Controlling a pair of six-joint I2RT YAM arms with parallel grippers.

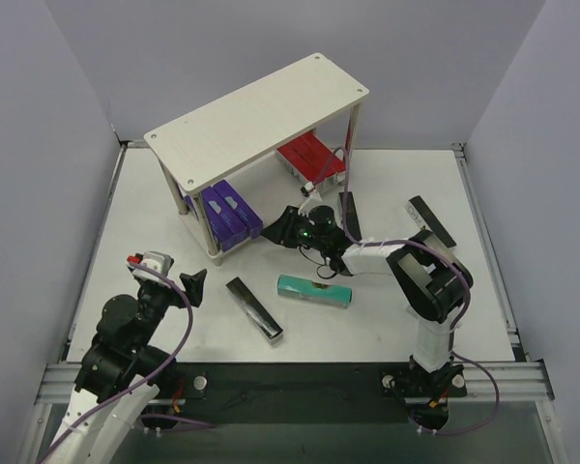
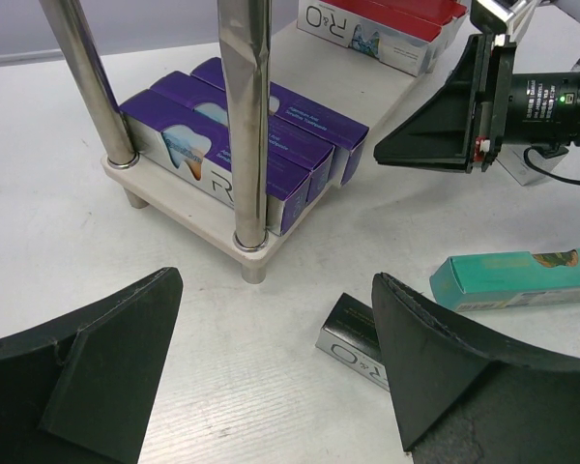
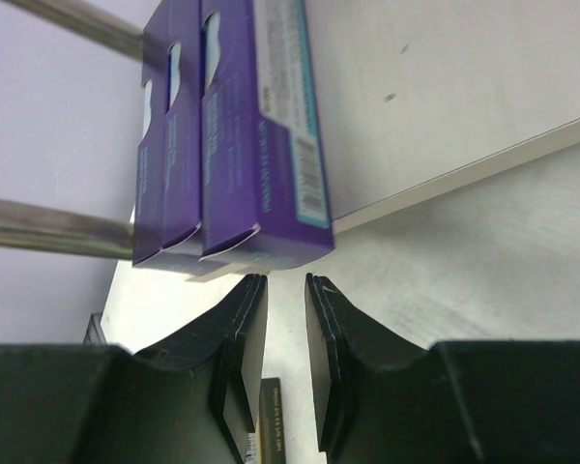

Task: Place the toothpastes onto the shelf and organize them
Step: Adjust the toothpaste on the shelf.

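Observation:
The shelf stands at the back middle. On its lower board, three purple toothpastes lie at the left and red ones at the right. A black carton, a teal carton and two more black cartons lie on the table. My right gripper is nearly shut and empty, its tips just short of the purple cartons' near ends. My left gripper is open and empty, with the black carton beside its right finger.
The shelf's metal legs stand in front of the purple cartons in the left wrist view. The teal carton lies to the right, and the right gripper reaches in from the right. Grey walls enclose the table on three sides.

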